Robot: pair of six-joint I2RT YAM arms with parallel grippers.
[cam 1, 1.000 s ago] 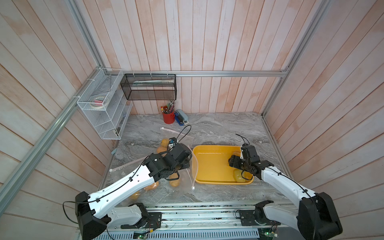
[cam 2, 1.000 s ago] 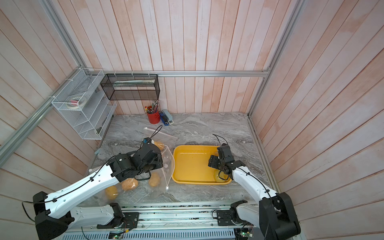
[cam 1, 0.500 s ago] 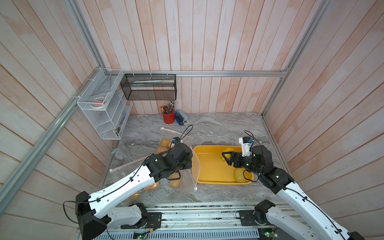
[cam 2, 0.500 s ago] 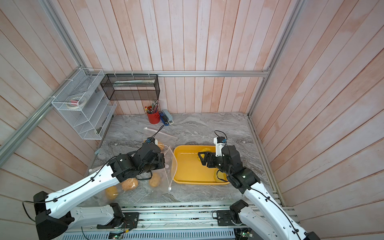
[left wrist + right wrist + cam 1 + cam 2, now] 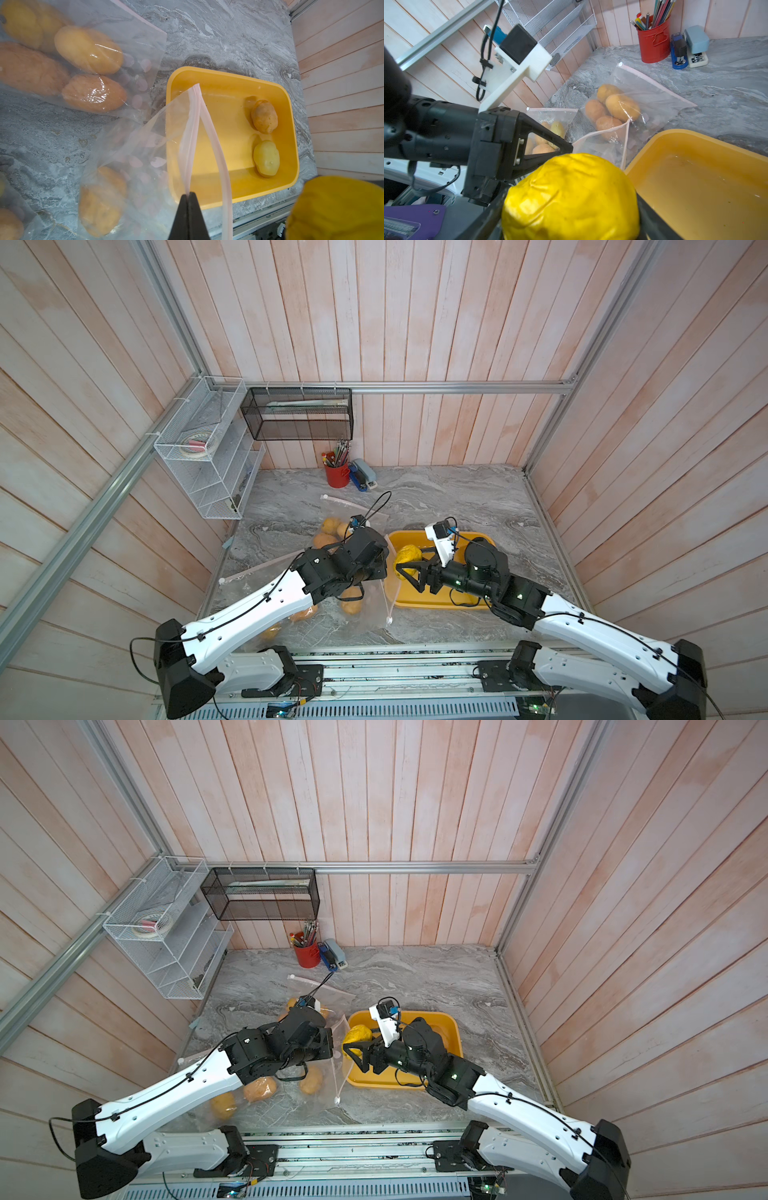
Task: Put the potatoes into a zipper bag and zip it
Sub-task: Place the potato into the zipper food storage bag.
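My right gripper (image 5: 571,228) is shut on a bright yellow potato (image 5: 571,197), held in the air over the left end of the yellow tray (image 5: 440,605); in both top views the potato (image 5: 356,1036) hangs close to the bag's mouth. My left gripper (image 5: 188,194) is shut on the pink zipper strip of the clear zipper bag (image 5: 145,145), holding one lip up so the mouth gapes over the tray's edge. One potato lies inside this bag. Two more potatoes (image 5: 264,116) (image 5: 266,158) rest at the tray's right end.
Another clear bag with potatoes (image 5: 612,108) lies behind the held one, and a further one (image 5: 249,1090) sits near the front left. A red pen cup (image 5: 336,475) and stapler (image 5: 362,477) stand at the back wall. A white wire rack (image 5: 208,464) hangs on the left.
My right arm has lifted the yellow potato out of the tray's right end and carried it left toward the bag's mouth. The left gripper still holds the bag's lip in place.
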